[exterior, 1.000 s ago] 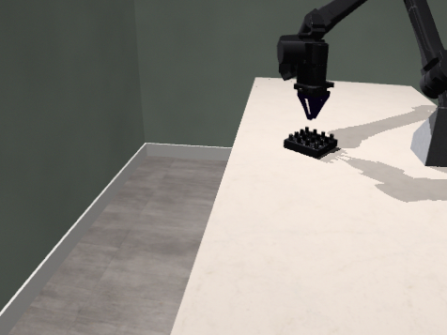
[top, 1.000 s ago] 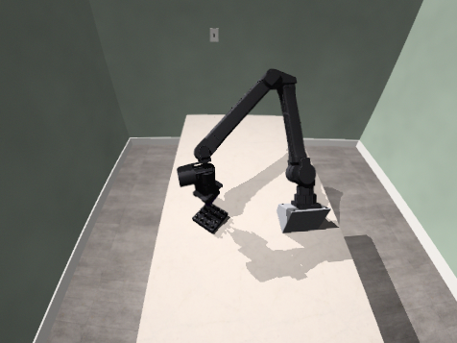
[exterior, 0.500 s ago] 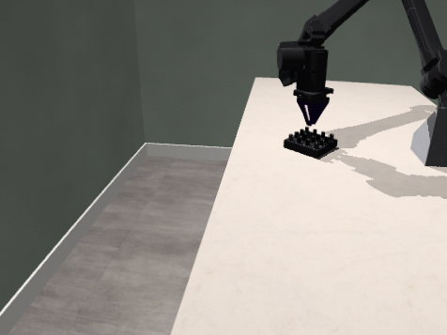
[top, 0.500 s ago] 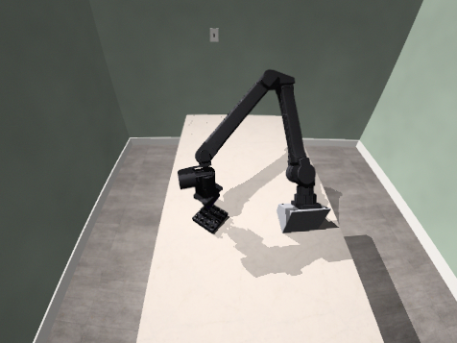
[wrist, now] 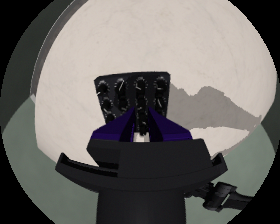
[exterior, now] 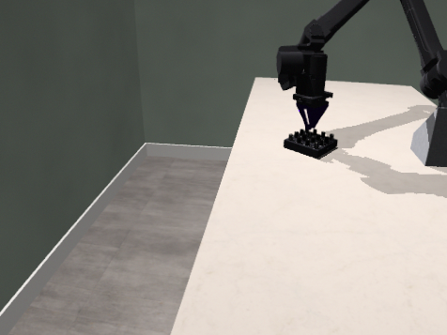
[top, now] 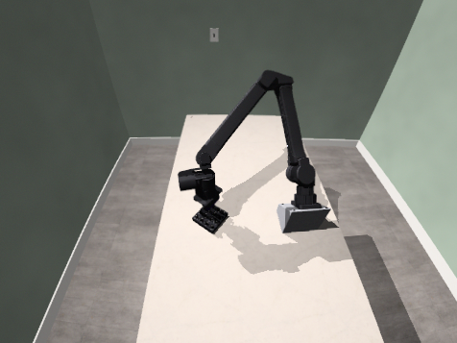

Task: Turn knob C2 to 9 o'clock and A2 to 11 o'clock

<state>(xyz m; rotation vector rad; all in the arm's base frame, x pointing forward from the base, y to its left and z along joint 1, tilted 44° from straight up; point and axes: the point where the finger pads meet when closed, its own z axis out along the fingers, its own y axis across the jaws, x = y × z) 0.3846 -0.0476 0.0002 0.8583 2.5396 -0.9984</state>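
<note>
The black knob box (top: 210,221) (exterior: 300,148) (wrist: 131,76) stands flat on the table, its rows of upright black knobs on top. My gripper (top: 207,206) (exterior: 310,129) (wrist: 141,110) points down over the box, slightly open with a narrow gap and nothing held. In the exterior view its tips are at about the height of the knob tops, toward the far part of the box. In the wrist view the purple fingers straddle the line of the third column and hide parts of the nearer rows. White lines show on some far knobs. The printed names and the socket cannot be made out.
The pale table (top: 259,303) (exterior: 305,258) carries the box near its left edge. The arm's grey base (top: 307,220) (exterior: 434,141) stands to the right of the box. Knobs stand close around the fingertips. The arm's shadow lies right of the box.
</note>
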